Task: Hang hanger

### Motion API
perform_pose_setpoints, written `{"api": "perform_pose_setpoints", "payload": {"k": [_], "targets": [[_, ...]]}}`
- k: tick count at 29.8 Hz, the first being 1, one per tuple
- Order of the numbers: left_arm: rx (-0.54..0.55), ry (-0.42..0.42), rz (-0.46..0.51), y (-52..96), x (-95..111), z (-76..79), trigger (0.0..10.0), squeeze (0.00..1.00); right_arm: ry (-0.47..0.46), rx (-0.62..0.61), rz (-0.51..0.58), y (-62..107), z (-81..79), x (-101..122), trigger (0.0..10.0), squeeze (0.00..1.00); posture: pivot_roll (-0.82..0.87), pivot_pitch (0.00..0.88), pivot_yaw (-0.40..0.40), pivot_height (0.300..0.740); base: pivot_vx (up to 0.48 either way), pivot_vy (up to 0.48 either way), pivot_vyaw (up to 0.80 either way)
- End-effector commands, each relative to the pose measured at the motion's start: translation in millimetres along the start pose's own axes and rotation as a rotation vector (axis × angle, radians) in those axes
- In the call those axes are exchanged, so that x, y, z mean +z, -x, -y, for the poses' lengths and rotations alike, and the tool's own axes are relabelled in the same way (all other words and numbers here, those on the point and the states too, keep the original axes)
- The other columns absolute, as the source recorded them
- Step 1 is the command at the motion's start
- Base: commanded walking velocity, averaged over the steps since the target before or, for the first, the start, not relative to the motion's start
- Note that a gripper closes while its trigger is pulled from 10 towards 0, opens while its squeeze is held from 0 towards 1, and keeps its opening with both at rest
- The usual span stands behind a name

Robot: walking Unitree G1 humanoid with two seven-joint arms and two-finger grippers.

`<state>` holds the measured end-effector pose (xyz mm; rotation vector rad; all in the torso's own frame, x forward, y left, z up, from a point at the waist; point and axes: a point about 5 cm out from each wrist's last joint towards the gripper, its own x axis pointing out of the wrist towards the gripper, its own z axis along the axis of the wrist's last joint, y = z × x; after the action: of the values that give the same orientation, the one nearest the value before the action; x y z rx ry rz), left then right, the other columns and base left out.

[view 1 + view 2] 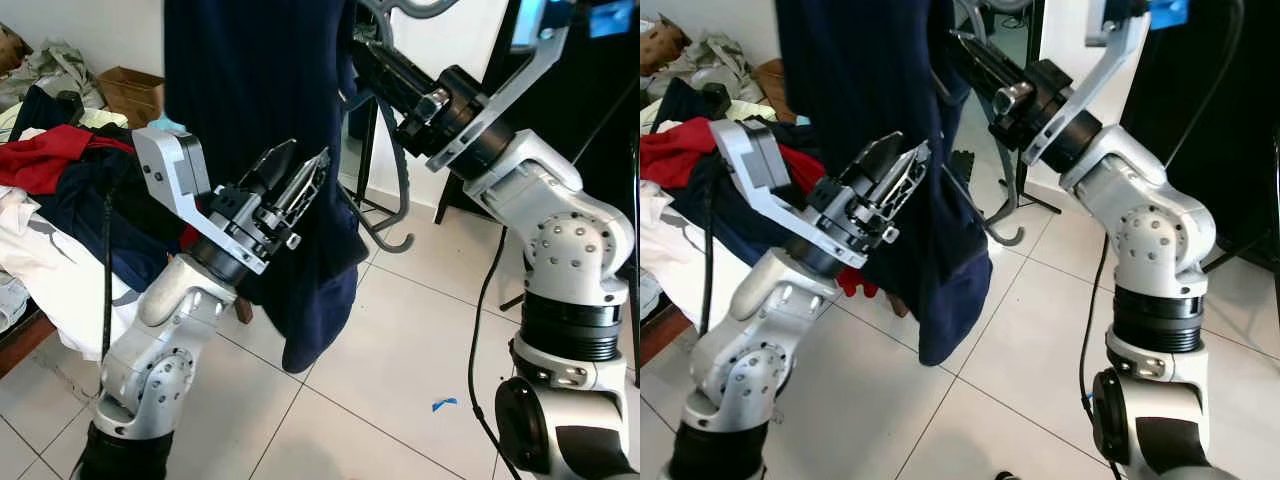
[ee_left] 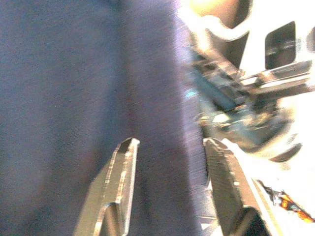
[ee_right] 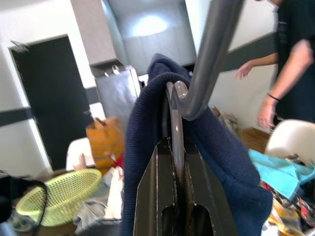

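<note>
A navy garment (image 1: 260, 80) hangs on a grey hanger (image 3: 211, 49), held up high in front of me. My right gripper (image 3: 175, 145) is shut on the hanger's neck, where the navy cloth folds over it. My right arm (image 1: 450, 110) reaches up and to the left, and its fingertips are in view at the cloth's right edge. A grey curved piece (image 1: 404, 180) hangs beside the garment's right edge. Lower down, my left gripper (image 1: 300, 168) is open, pointing at the garment's middle with the cloth just past its fingertips (image 2: 125, 162).
A pile of clothes (image 1: 50, 200) lies on a low surface at the left, with a cardboard box (image 1: 130, 90) behind it. Black stand legs (image 1: 365, 160) rise behind the garment. A person's arm (image 3: 275, 98) and a yellow basket (image 3: 59, 191) are in the right wrist view.
</note>
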<state>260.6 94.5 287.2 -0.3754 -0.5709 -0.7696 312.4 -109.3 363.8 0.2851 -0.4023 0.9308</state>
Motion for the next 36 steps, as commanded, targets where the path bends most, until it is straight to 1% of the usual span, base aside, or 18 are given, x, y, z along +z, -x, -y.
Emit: {"api": "perform_pose_setpoints", "payload": {"k": [1,2,5,6,7,8,11,12,13,14,17,23,27,28,30,31,35,36], "targets": [[0.009,0.000,-0.012,2.5,-2,0.9,10.0,0.64,0.024,-0.002,0.029,-3.3,-2.5,2,10.0,0.00,-0.05,0.119,0.027,0.740,0.000,0.000,0.00],[0.019,-0.020,-0.016,3.0,-1,-0.2,10.0,1.00,0.029,-0.025,0.020,-5.4,-0.6,-2,10.0,0.00,-0.05,0.118,0.025,0.740,0.000,0.000,0.00],[0.031,-0.033,-0.012,2.9,0,-1.6,10.0,1.00,0.030,-0.036,0.014,-6.8,0.7,-5,10.0,0.00,-0.05,0.118,0.024,0.740,0.000,0.000,0.00],[0.036,-0.041,-0.010,2.5,1,-2.1,10.0,0.92,0.032,-0.042,0.010,-7.7,1.5,-6,10.0,0.00,-0.04,0.118,0.023,0.740,0.000,0.000,0.00],[0.036,-0.041,-0.010,2.5,1,-2.1,10.0,0.92,0.032,-0.042,0.010,-7.7,1.5,-6,10.0,0.00,-0.04,0.118,0.023,0.740,0.000,0.000,0.00],[0.044,-0.051,-0.018,1.8,1,-2.8,10.0,0.00,0.032,-0.043,0.007,-8.4,1.4,-7,10.0,0.00,-0.05,0.119,0.024,0.740,0.000,0.000,0.00],[0.077,-0.085,-0.046,0.7,-2,-5.9,10.0,0.00,0.030,-0.037,0.004,-9.5,-0.2,-8,10.0,0.00,-0.05,0.119,0.024,0.740,0.000,0.000,0.00],[0.123,-0.144,-0.085,0.0,-7,-11.1,10.0,0.00,0.030,-0.018,0.002,-10.4,-3.7,-9,10.0,0.00,-0.05,0.119,0.024,0.740,0.000,0.000,0.00],[0.123,-0.144,-0.085,0.0,-7,-11.1,10.0,0.00,0.030,-0.018,0.002,-10.4,-3.7,-9,10.0,0.00,-0.05,0.119,0.024,0.740,0.000,0.000,0.00],[0.146,-0.168,-0.097,-0.2,-9,-14.0,10.0,0.00,0.029,-0.005,0.001,-10.5,-6.1,-9,10.0,0.00,-0.05,0.119,0.027,0.740,0.000,0.000,0.00],[0.161,-0.182,-0.104,-0.2,-10,-15.8,10.0,0.00,0.029,0.003,0.000,-10.6,-7.7,-10,10.0,0.00,-0.05,0.119,0.027,0.740,0.000,0.000,0.00],[0.230,-0.237,-0.107,-3.4,-10,-25.1,10.0,0.00,0.025,0.072,0.023,-10.6,-19.6,-7,10.0,0.00,-0.06,0.119,0.030,0.740,0.000,0.000,0.00],[0.238,-0.250,-0.109,-4.3,-10,-27.0,10.0,0.00,0.023,0.093,0.032,-10.6,-23.3,-5,10.0,0.00,-0.06,0.118,0.032,0.740,0.000,0.000,0.00],[0.241,-0.254,-0.109,-4.9,-10,-27.7,6.8,0.00,0.023,0.100,0.034,-10.5,-24.6,-5,10.0,0.00,-0.06,0.118,0.033,0.740,0.000,0.000,0.00],[0.241,-0.254,-0.109,-4.9,-10,-27.7,6.8,0.00,0.023,0.100,0.034,-10.5,-24.6,-5,10.0,0.00,-0.06,0.118,0.033,0.740,0.000,0.000,0.00],[0.243,-0.258,-0.105,-6.0,-10,-27.7,0.0,0.00,0.024,0.097,0.032,-10.4,-24.8,-5,10.0,0.00,-0.06,0.118,0.034,0.740,0.000,0.000,0.00],[0.245,-0.261,-0.093,-7.9,-8,-26.9,0.0,0.00,0.030,0.072,0.018,-10.2,-22.7,-9,10.0,0.00,-0.06,0.118,0.034,0.740,0.000,0.000,0.00],[0.243,-0.264,-0.086,-9.0,-6,-25.9,0.0,0.00,0.038,0.042,-0.002,-10.7,-19.6,-13,10.0,0.00,-0.05,0.117,0.033,0.740,0.000,0.000,0.00]]}}
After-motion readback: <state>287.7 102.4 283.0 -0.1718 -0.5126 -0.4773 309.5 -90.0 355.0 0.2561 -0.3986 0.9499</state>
